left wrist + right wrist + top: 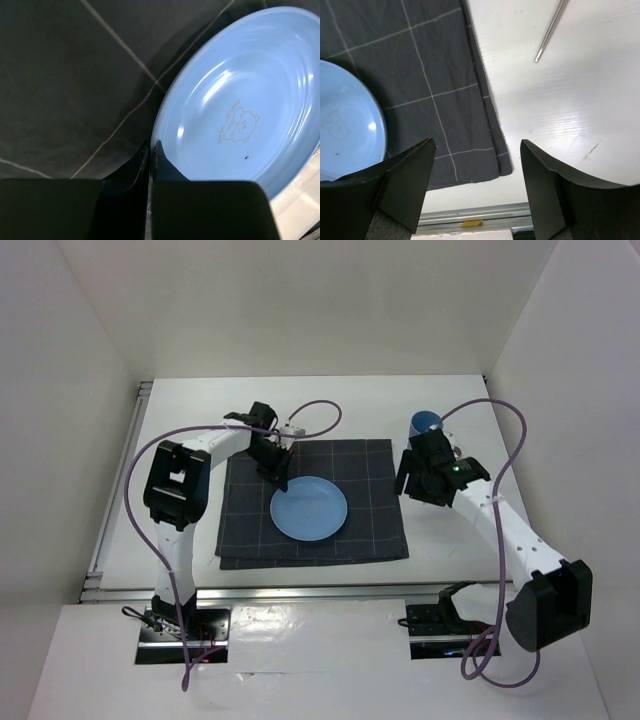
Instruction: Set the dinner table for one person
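The white dinner table [330, 400] holds a dark grey grid mat [370, 465] with a blue plate [310, 508] on it. My left gripper [280, 478] is at the plate's far-left rim. In the left wrist view my left gripper [151, 145] is shut on the rim of the blue plate [240, 100], one finger inside it and one outside. My right gripper [407, 480] hovers open and empty over the mat's right edge. In the right wrist view it [477, 141] has mat [430, 60], plate [345, 125] and bare table [560, 110] below it.
A blue cup [425, 423] stands on the table behind my right gripper. A thin metal utensil handle [550, 30] lies on the table right of the mat. Aluminium rails [300, 590] edge the table, seen also in the right wrist view [470, 217]. White walls enclose the table.
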